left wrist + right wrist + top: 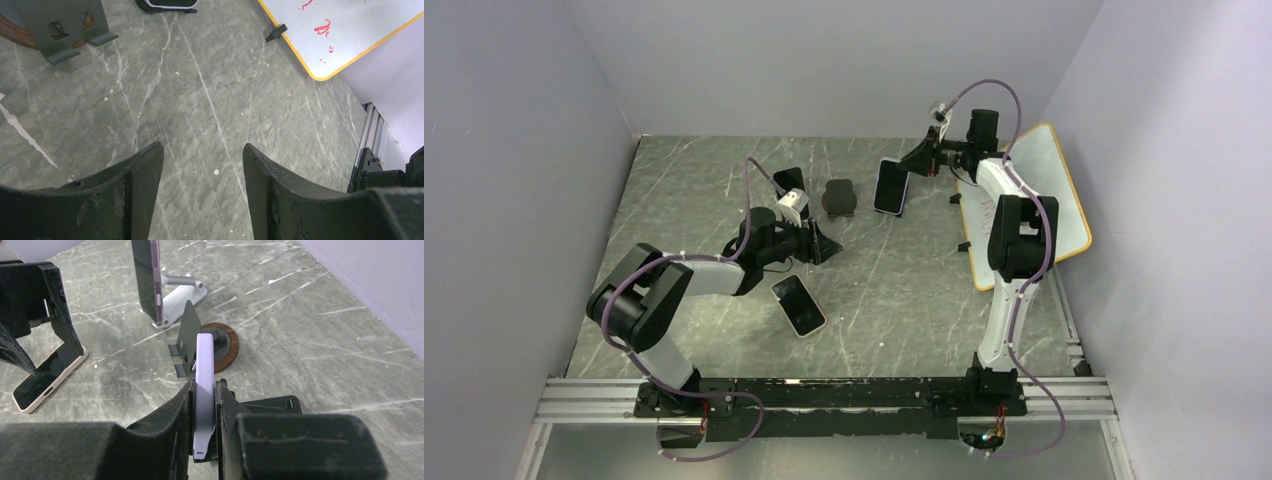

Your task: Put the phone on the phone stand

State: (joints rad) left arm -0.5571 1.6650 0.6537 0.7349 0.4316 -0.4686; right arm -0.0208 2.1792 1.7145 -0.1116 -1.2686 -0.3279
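Observation:
My right gripper (204, 382) is shut on a lilac-cased phone (205, 365), held upright on its edge; the phone also shows in the top view (891, 187), at the back of the table. A black phone stand (280, 404) sits right under it; whether the phone rests on it is hidden. A grey stand on a round wooden base (839, 197) stands empty just to its left. My left gripper (202, 150) is open and empty, low over the table in the top view (827, 247).
A second phone (799, 305) lies flat near my left gripper. A purple-cased phone on a silver stand (152, 280) is beyond the wooden-based stand. A yellow-framed whiteboard (1024, 195) lies at the right. Walls enclose the table.

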